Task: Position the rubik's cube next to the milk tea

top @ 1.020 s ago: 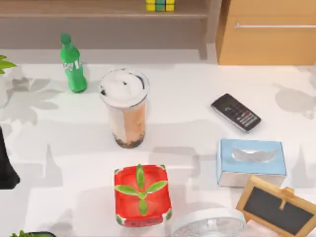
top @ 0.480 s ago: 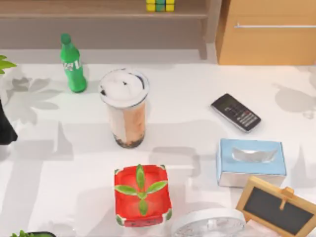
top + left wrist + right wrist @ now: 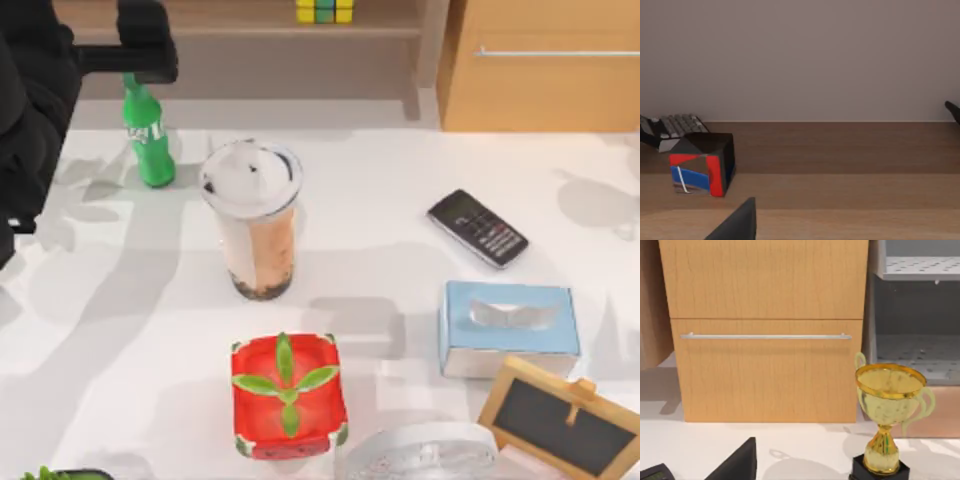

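Observation:
The rubik's cube sits on the wooden shelf at the back, its yellow and green squares showing. Nearer on the table, the milk tea stands upright, a clear cup with a white lid and dark pearls at the bottom. My left gripper is raised at the back left, above the green soda bottle and well left of the cube. It is open, with one dark finger low in the left wrist view. The right wrist view has a finger of the open right gripper, parked facing a cabinet.
A green soda bottle stands left of the cup. In front of the cup is a red box with green leaves. A phone, blue tissue box and small chalkboard lie right. A dark red-blue box is on the shelf.
My left arm has swung from the table's left edge up and back, and now reaches over the soda bottle towards the shelf. Nothing on the table moved.

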### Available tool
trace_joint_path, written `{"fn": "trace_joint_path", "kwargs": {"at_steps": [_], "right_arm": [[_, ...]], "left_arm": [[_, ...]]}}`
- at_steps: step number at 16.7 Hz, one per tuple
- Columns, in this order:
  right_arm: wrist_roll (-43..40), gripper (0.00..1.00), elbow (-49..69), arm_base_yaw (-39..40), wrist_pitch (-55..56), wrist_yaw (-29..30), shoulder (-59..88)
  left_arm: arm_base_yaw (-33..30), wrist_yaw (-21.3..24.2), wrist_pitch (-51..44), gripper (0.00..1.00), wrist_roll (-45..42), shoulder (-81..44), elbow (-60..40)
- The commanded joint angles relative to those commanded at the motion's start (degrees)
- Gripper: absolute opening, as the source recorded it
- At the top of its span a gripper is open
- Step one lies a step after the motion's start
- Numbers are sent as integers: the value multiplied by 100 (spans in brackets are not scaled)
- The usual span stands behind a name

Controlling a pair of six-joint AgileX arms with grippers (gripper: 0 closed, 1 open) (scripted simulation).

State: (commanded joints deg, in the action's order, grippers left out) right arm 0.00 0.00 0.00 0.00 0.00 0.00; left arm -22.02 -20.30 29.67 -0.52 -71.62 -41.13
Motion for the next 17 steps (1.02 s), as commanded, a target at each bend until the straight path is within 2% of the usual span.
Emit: {"fn": "trace_joint_path", "kwargs": {"at_steps": [5, 9, 13, 17], "right_arm": [[0, 100, 0, 0, 0, 0, 0], [0, 100, 0, 0, 0, 0, 0], [0, 100, 0, 0, 0, 0, 0], [0, 100, 0, 0, 0, 0, 0]], "left_arm": [[-872, -794, 1215, 100, -3, -2975, -1669], [-1405, -1280, 1967, 100, -19, -4640, -2706], [-1655, -1553, 2381, 100, -37, -5494, -3248], [-1673, -1584, 2427, 100, -40, -5594, -3303]]}}
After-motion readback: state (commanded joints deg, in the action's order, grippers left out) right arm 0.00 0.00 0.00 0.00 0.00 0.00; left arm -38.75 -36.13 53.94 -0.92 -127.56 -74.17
